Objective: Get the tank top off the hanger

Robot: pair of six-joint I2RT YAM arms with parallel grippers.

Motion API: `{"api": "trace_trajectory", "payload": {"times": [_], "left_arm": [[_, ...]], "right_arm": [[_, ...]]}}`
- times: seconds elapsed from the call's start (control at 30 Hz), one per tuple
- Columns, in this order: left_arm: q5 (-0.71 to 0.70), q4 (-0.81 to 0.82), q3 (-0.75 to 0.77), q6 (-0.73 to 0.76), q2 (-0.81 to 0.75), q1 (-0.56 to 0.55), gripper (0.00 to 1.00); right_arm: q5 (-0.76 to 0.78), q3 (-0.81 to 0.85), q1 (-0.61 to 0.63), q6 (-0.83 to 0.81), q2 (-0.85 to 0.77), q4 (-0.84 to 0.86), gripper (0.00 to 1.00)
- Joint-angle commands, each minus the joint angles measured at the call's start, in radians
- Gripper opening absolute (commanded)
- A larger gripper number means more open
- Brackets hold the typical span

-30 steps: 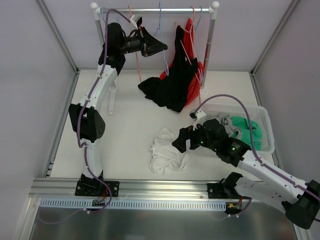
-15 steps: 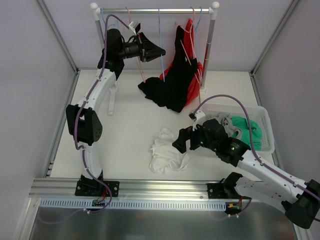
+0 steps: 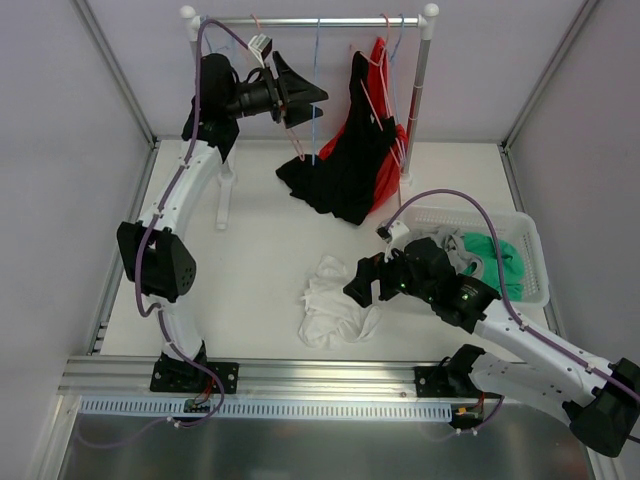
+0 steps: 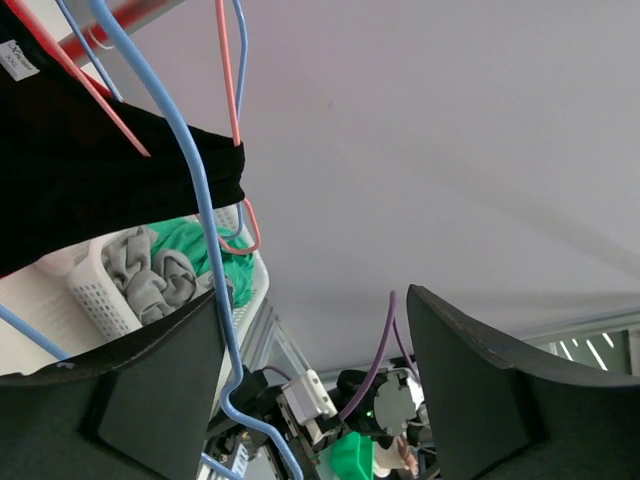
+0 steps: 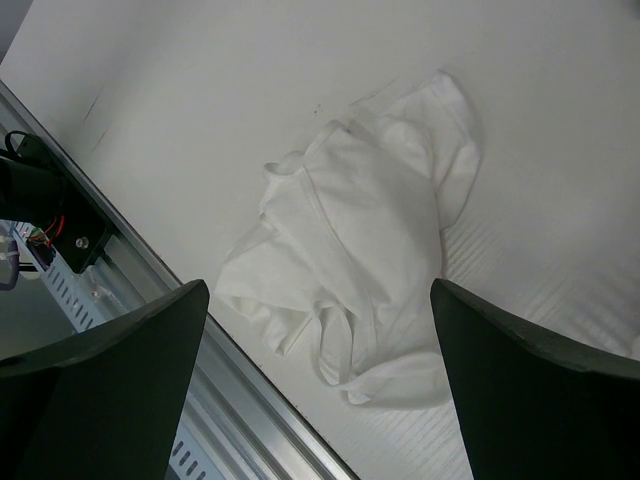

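Note:
The white tank top (image 3: 330, 305) lies crumpled on the table near the front rail, off any hanger; the right wrist view shows it (image 5: 360, 210) from close up. My right gripper (image 3: 358, 285) hovers open just above it, and nothing sits between its fingers (image 5: 100, 380). High at the clothes rail (image 3: 310, 20), my left gripper (image 3: 312, 103) stands open beside a bare blue hanger (image 3: 316, 80) that hangs from the rail. In the left wrist view that blue hanger (image 4: 190, 180) runs down along the inside of the left finger (image 4: 130, 400), with no grip on it.
A black garment (image 3: 340, 170) and a red one (image 3: 385, 180) hang on pink hangers at the rail's right end. A white basket (image 3: 525, 225) holding green and grey clothes stands at the right. The rail's posts (image 3: 415, 100) rise at the table's back.
My left gripper has gone from shut to open and let go of the hanger, which now hangs free on the rail. The left arm shifted slightly left. The right arm has not moved.

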Motion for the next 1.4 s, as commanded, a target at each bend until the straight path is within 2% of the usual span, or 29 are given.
{"api": "trace_trajectory", "payload": {"times": [0.0, 0.27, 0.3, 0.33, 0.53, 0.67, 1.07, 1.27, 1.37], "left_arm": [[-0.003, -0.053, 0.032, 0.113, -0.081, 0.008, 0.72], [-0.077, -0.162, -0.046, 0.283, -0.215, 0.008, 0.84], [-0.089, -0.189, -0.055, 0.306, -0.234, 0.010, 0.87], [-0.118, -0.221, -0.073, 0.344, -0.267, 0.008, 0.99], [-0.171, -0.312, -0.075, 0.453, -0.309, 0.010, 0.99], [-0.255, -0.363, -0.072, 0.533, -0.317, 0.011, 0.99], [-0.476, -0.466, -0.037, 0.789, -0.352, -0.015, 0.98], [-0.542, -0.484, -0.058, 0.820, -0.469, -0.042, 0.99], [-0.620, -0.519, -0.115, 0.790, -0.626, -0.042, 0.99]], "right_arm": [[-0.017, 0.003, -0.004, -0.012, -0.002, 0.045, 1.00], [-0.022, 0.011, -0.003, -0.018, 0.021, 0.048, 0.99], [-0.026, 0.013, -0.003, -0.020, 0.030, 0.048, 0.99], [-0.039, 0.019, -0.003, -0.025, 0.047, 0.048, 1.00], [-0.114, 0.032, -0.001, -0.032, 0.098, 0.075, 0.99], [-0.134, 0.045, 0.002, -0.026, 0.122, 0.088, 1.00], [-0.135, 0.045, 0.010, -0.022, 0.144, 0.089, 0.99], [-0.137, 0.075, 0.025, -0.060, 0.203, 0.063, 1.00], [-0.093, 0.118, 0.054, -0.125, 0.266, -0.009, 0.99]]}}
